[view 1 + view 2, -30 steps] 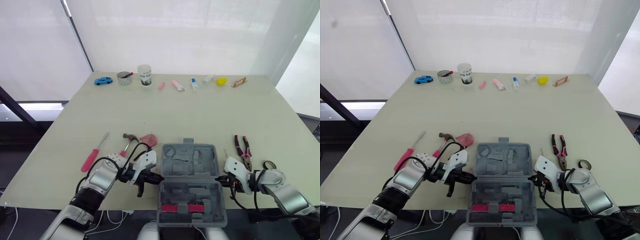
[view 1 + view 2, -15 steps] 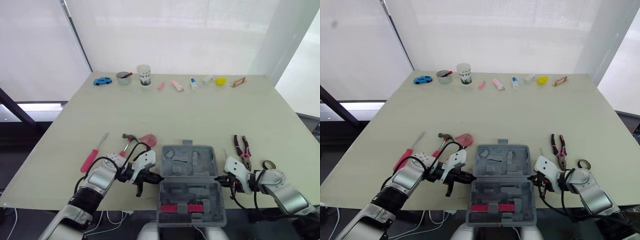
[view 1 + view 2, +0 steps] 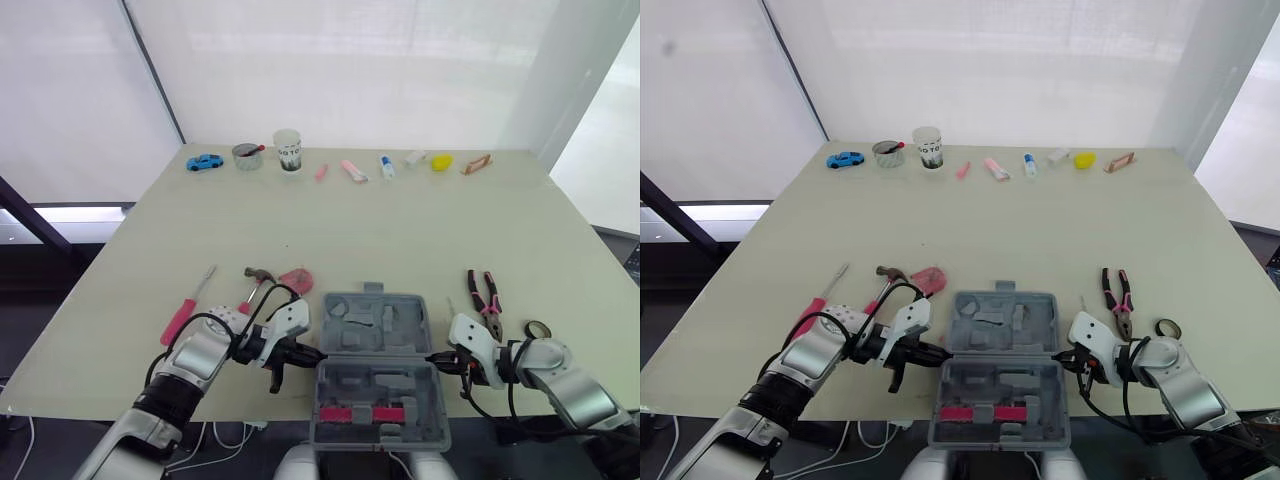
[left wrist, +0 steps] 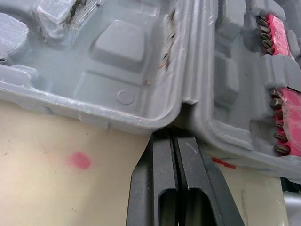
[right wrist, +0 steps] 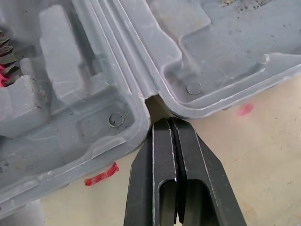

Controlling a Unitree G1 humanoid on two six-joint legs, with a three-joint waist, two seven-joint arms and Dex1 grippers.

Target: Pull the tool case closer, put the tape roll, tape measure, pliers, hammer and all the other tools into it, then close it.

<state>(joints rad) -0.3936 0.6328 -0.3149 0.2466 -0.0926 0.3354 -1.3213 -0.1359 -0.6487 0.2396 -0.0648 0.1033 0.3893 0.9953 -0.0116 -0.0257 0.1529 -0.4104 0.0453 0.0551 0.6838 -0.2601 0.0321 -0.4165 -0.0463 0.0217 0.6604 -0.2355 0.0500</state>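
Grey tool case (image 3: 378, 340) lies open at the table's (image 3: 400, 230) 6 o'clock edge, long axis 12-to-6, overhanging; left gripper (image 3: 316, 353) and right gripper (image 3: 434, 357), pinched closed and empty, meet its hinge ends.

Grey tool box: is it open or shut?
Open. The grey plastic tool case lies spread flat, both moulded insides facing up, red bit holders showing in the near half.

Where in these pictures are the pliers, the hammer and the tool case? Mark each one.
pliers (image 3: 491, 307): left eye view, where the two handles meet.
hammer (image 3: 259, 273): left eye view, on the metal head.
tool case (image 3: 352, 330): left eye view, on the bare moulded inside of the open lid.
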